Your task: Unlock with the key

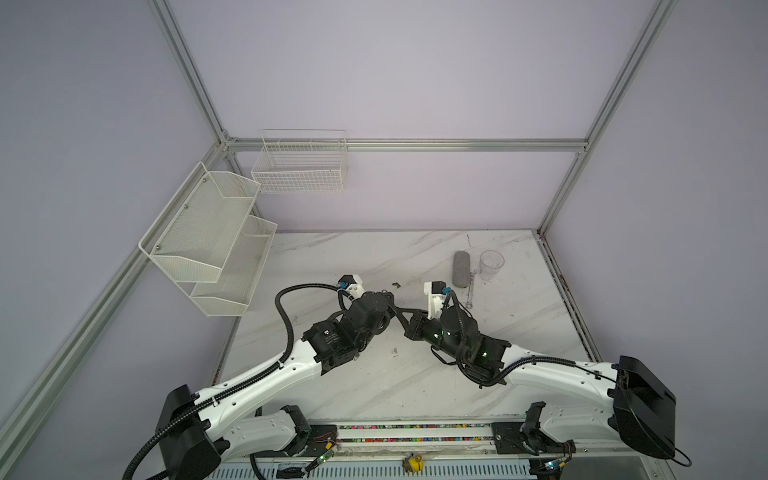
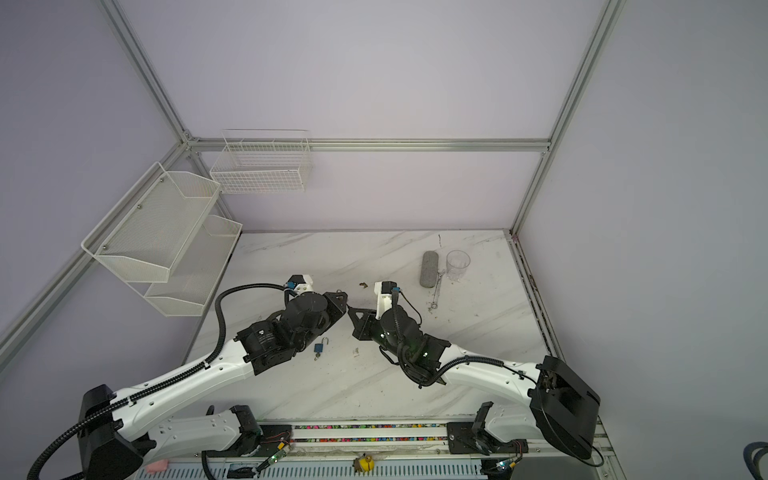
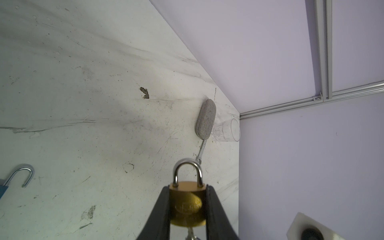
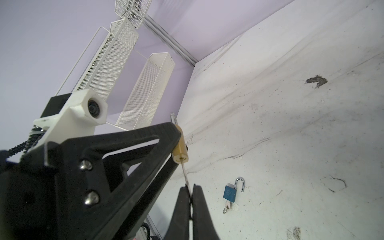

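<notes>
Key sits pinched in my right gripper, apparently seated in the brass padlock, which my left gripper clamps steady against the turn

left gripper clamped, right gripper pinched

Scuffed white marbled table; grey case, clear cup, wrench together; open blue padlock apart
</notes>
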`<action>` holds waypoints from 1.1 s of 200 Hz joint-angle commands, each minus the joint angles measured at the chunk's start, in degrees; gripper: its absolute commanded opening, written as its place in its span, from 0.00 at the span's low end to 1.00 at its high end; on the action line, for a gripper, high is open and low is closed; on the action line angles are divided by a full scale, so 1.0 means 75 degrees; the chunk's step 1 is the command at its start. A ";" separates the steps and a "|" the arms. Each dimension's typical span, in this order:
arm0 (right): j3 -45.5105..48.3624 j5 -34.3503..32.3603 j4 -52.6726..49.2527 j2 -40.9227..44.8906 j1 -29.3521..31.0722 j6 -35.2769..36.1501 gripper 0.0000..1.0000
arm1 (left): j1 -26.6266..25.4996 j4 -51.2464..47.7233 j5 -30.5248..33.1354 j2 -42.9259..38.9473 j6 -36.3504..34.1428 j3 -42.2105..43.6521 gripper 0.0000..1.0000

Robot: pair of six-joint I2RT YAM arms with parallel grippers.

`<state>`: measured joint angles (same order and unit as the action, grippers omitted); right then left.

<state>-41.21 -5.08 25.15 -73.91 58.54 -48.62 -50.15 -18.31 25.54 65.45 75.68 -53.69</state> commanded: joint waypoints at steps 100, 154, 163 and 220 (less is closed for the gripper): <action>-0.0230 0.0032 0.0171 0.0254 -0.0001 -0.0513 0.00 | -0.0110 0.0246 0.0092 -0.0003 -0.0277 -0.0104 0.00; -0.0451 -0.0159 -0.0271 0.0308 -0.0022 -0.0421 0.00 | -0.0104 -0.0083 0.0345 -0.0008 -0.0341 -0.0153 0.00; -0.0555 -0.0156 -0.0405 0.0241 -0.0024 -0.0351 0.00 | -0.0119 -0.0085 0.0353 -0.0013 -0.0341 -0.0171 0.00; -0.0396 -0.0151 -0.0506 0.0275 -0.0017 -0.0356 0.00 | -0.0147 0.0095 0.0460 -0.0176 -0.0201 -0.0177 0.00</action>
<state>-44.62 -5.13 20.29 -73.25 58.50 -51.13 -50.83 -18.74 27.31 65.67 74.94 -53.74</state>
